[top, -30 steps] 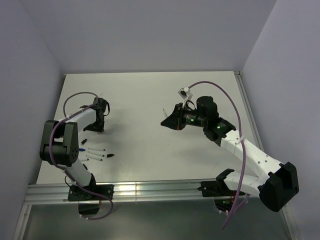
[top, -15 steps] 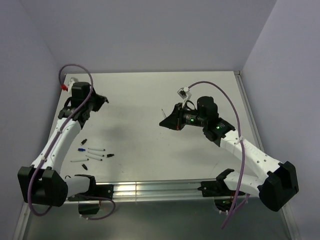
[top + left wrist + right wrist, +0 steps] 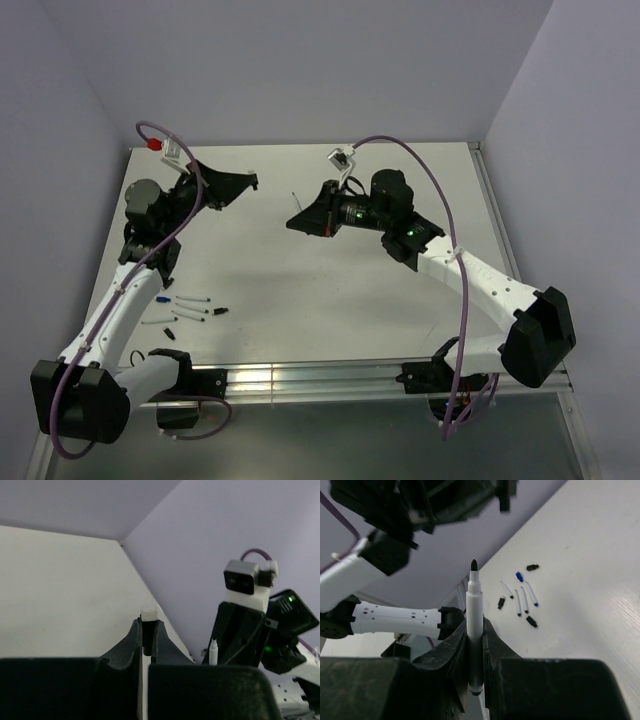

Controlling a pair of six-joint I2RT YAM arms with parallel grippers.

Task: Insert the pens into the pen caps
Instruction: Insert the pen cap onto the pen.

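While both arms are raised above the table (image 3: 340, 300), the overhead view shows the left gripper (image 3: 243, 182) and the right gripper (image 3: 296, 222) facing each other with a clear gap between them. The loose pens (image 3: 192, 307) lie well apart from both, near the left arm's base. The risk here is a sideways miss: the two grippers do not look lined up on one axis, so a straight push could carry the pen past the cap.

From the left wrist, the left gripper is clamped tight on a small cap (image 3: 148, 617), which stands up between the fingers. I cannot tell which end is the open mouth; if it faces the wrong way, the pen will only butt against it. The pen (image 3: 213, 652) in the other gripper sits off to the right, not centred.

From the right wrist, the right gripper is closed on the pen's barrel low down, with the dark tip up and free. With so much barrel sticking out, a skewed contact could tilt the pen in the grip or knock it loose, dropping it among the loose caps (image 3: 532, 621).
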